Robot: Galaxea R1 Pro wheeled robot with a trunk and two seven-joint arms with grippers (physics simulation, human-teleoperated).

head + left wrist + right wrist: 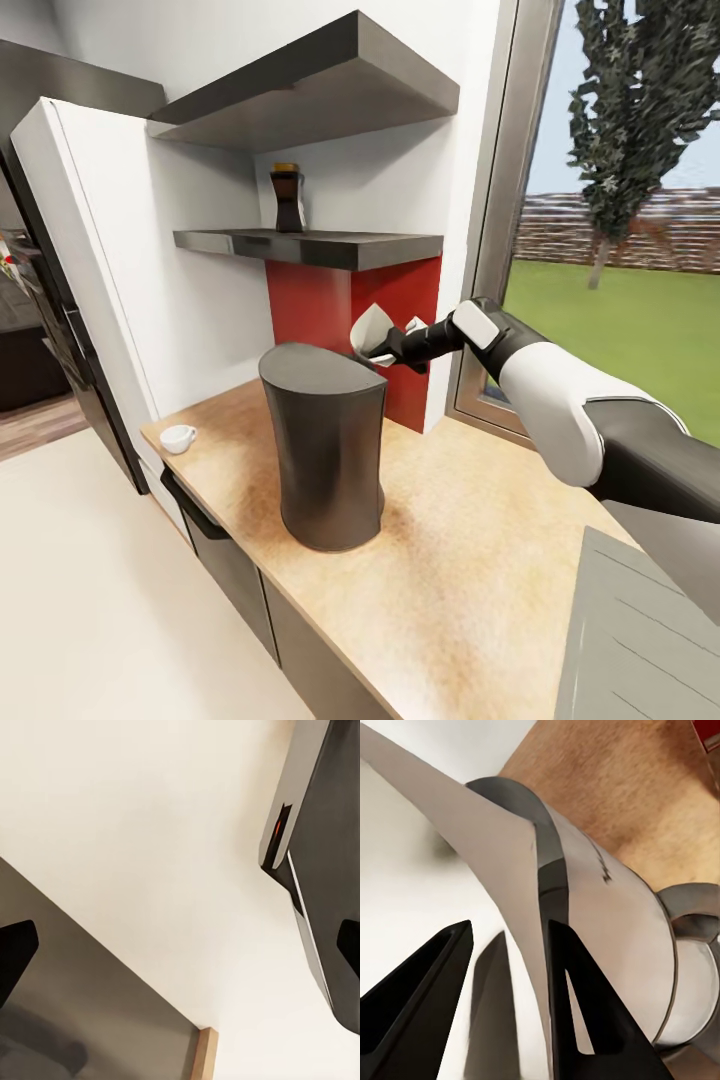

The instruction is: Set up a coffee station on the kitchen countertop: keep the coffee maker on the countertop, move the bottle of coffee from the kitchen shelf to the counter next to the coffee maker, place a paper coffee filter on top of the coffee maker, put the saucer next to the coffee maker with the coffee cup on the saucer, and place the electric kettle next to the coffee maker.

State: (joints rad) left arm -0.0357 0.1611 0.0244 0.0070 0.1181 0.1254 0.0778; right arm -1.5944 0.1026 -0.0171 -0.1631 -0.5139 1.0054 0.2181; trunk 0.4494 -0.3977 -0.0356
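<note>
Head view: right fingers [385,345] pinch thin white paper filter [368,327] above matte dark coffee maker [325,455].

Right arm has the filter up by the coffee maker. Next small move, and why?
Probably ease the right tool leftward and slightly down over the coffee maker, then release. In the head view the paper filter is pinched in the tool beside the maker's top right edge, above it rather than resting on it; the flat top still looks bare.

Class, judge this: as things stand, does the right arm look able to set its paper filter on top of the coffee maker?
Probably yes: the right gripper holds the paper filter just above the coffee maker, and nothing lies between.
</note>
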